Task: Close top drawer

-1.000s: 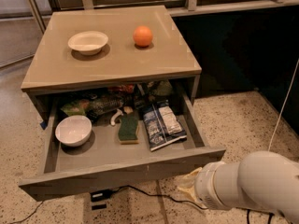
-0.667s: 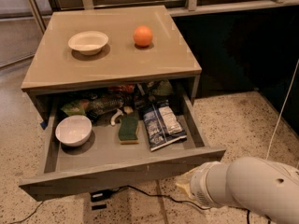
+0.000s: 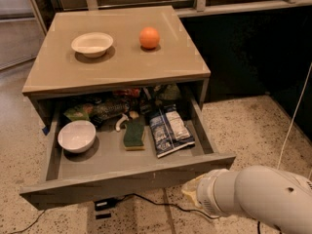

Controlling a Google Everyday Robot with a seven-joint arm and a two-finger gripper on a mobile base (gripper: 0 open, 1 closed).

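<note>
The top drawer of the tan-topped cabinet stands pulled far out, its plain grey front facing me at the lower left. Inside lie a white bowl, a green sponge, a snack bag and several packets at the back. My white arm enters from the lower right. My gripper shows only as a yellowish end just below the drawer front and left of its right corner, close to it; I cannot tell if it touches.
A shallow white bowl and an orange sit on the cabinet top. A black cable and a small black object lie on the speckled floor under the drawer. A dark wall stands at the right.
My arm has moved left and forward, bringing its end further left of the drawer front's right corner. The drawer has not moved.
</note>
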